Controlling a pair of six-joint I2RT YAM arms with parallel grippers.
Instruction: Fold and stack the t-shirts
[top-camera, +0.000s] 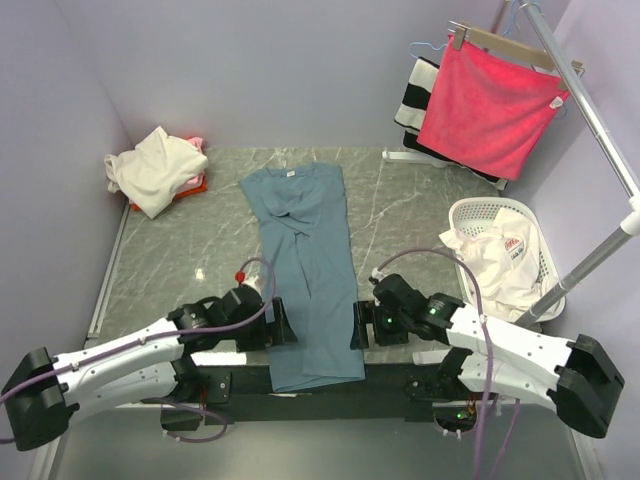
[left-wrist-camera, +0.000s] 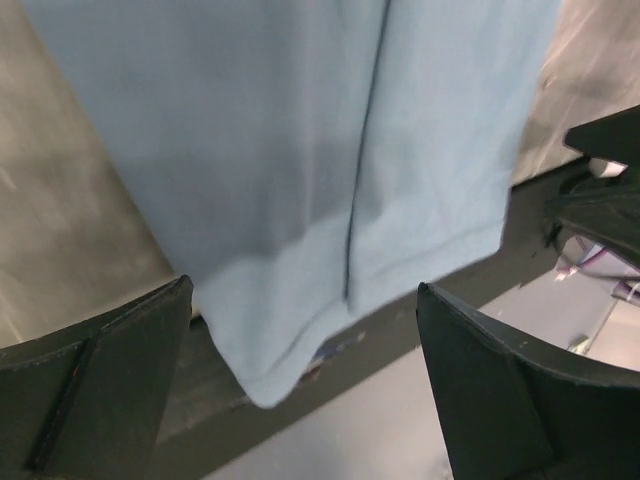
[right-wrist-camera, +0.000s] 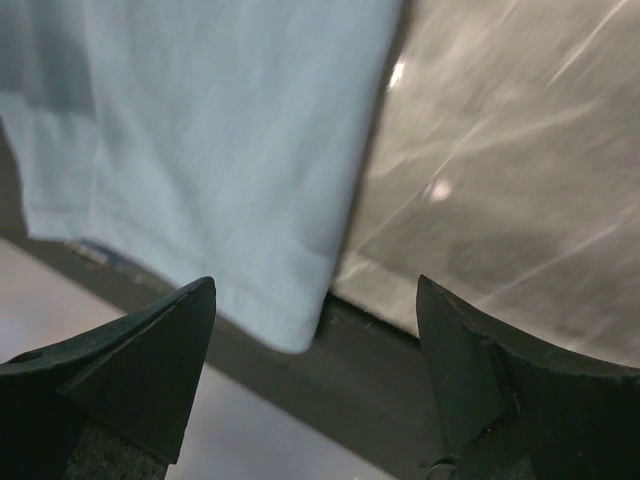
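A blue-grey t-shirt (top-camera: 305, 270) lies on the table as a long narrow strip, its hem draped over the dark near edge. My left gripper (top-camera: 283, 328) stands open at the strip's lower left side, and my right gripper (top-camera: 358, 325) stands open at its lower right side. In the left wrist view the hem corner (left-wrist-camera: 265, 370) hangs between the open left gripper (left-wrist-camera: 303, 285) fingers, not pinched. The right gripper (right-wrist-camera: 315, 280) brackets the other hem corner (right-wrist-camera: 290, 320), also open. A cream t-shirt (top-camera: 155, 168) lies bunched at the back left over a pink/red one (top-camera: 195, 185). A white t-shirt with red print (top-camera: 495, 255) hangs in the basket.
A white laundry basket (top-camera: 500, 208) sits at the right edge of the table. Behind it hang a pink-red towel (top-camera: 490, 105) on a hanger and a striped cloth (top-camera: 413, 100). A metal pole (top-camera: 590, 110) slants down the right side. Walls close in at left and back.
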